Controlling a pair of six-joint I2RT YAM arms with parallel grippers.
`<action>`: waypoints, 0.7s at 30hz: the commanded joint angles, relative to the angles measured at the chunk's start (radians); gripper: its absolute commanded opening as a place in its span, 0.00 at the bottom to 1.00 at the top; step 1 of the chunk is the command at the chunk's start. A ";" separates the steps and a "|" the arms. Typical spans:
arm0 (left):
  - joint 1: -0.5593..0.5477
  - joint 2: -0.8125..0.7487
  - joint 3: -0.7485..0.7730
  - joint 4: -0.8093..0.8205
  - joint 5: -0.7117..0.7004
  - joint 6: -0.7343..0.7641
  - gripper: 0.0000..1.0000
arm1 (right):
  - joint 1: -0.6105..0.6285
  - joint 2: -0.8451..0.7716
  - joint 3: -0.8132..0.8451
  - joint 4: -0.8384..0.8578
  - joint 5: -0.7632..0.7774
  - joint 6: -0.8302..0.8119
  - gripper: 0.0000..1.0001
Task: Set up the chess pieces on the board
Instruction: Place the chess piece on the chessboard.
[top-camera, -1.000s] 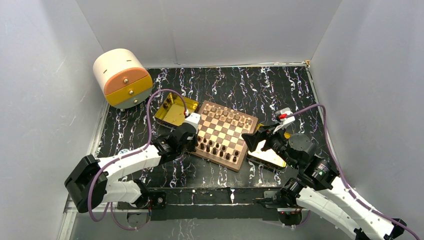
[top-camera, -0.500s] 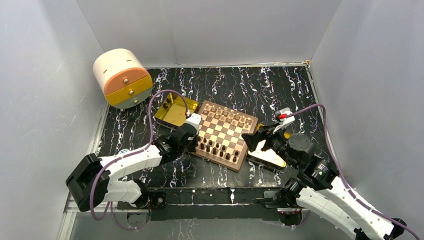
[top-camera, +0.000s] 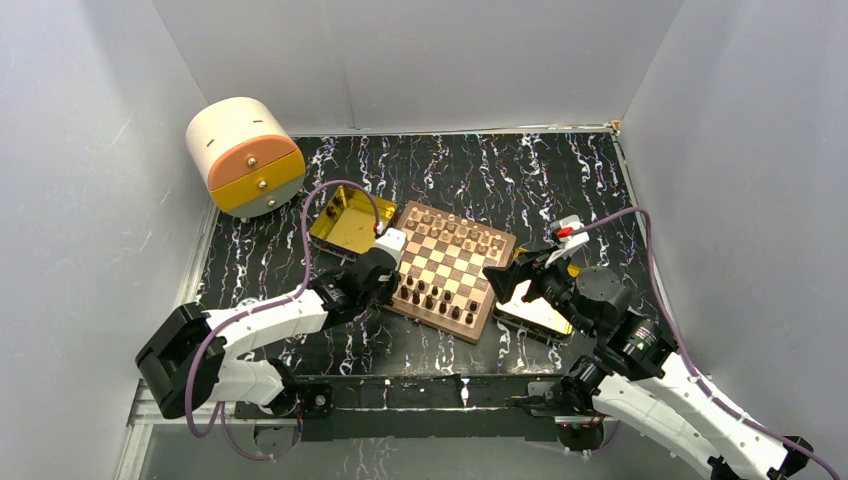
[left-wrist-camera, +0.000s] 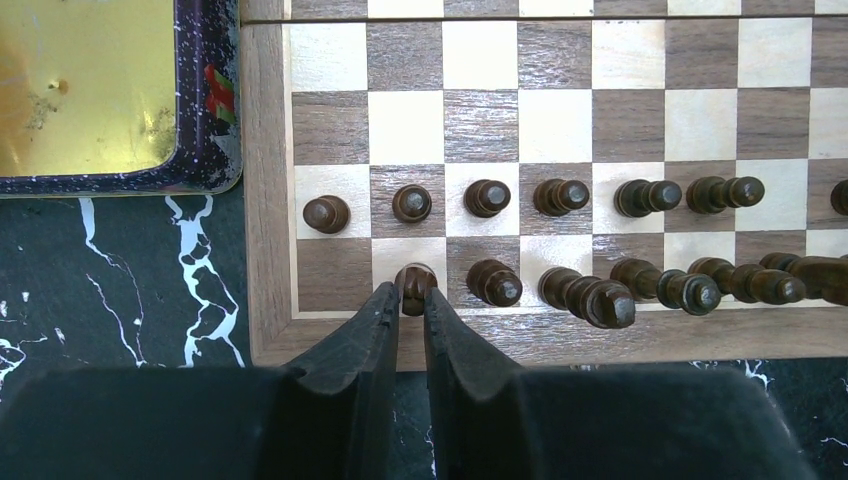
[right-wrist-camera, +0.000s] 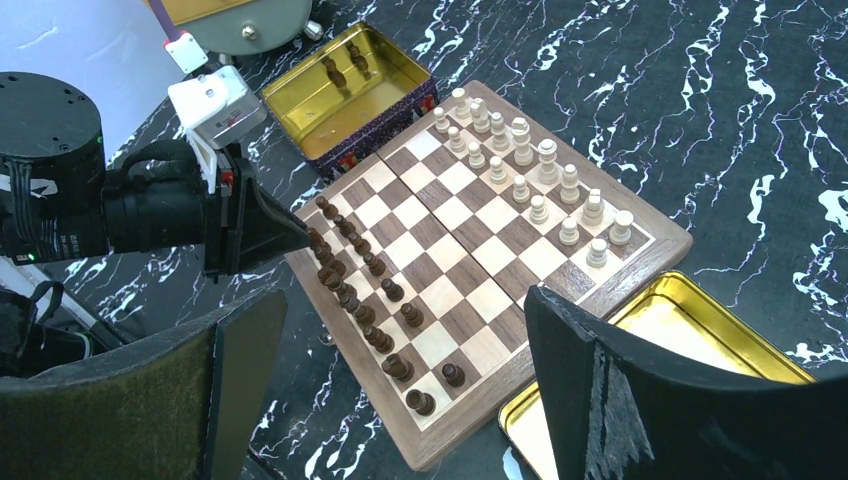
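The board (top-camera: 440, 322) lies at the table's middle. Light chess pieces (right-wrist-camera: 520, 160) fill its two far rows and dark chess pieces (right-wrist-camera: 365, 265) its two near rows. My left gripper (left-wrist-camera: 408, 292) is at the board's near left corner. It is shut on a dark piece (left-wrist-camera: 414, 278) that stands on the second square of the edge row; the corner square beside it is bare. My right gripper (right-wrist-camera: 400, 300) hangs open above the board's right edge, holding nothing.
A gold tray (top-camera: 345, 220) with two dark pieces (right-wrist-camera: 340, 65) sits just left of the board (left-wrist-camera: 262, 200). A second gold tray (right-wrist-camera: 700, 330) lies at its right, under my right arm. A round cream and orange drawer box (top-camera: 245, 155) stands at the back left.
My left arm has stayed at the board's near edge with its fingers low at the edge row. The right arm has not moved.
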 joint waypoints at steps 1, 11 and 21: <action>-0.008 -0.008 0.005 -0.001 -0.013 0.001 0.17 | 0.005 0.015 0.037 0.060 0.010 -0.007 0.99; -0.009 -0.035 0.088 -0.098 -0.015 -0.037 0.29 | 0.004 0.006 0.020 0.070 0.002 0.013 0.99; -0.008 -0.005 0.307 -0.280 -0.168 -0.117 0.44 | 0.004 -0.013 -0.005 0.067 0.002 0.030 0.99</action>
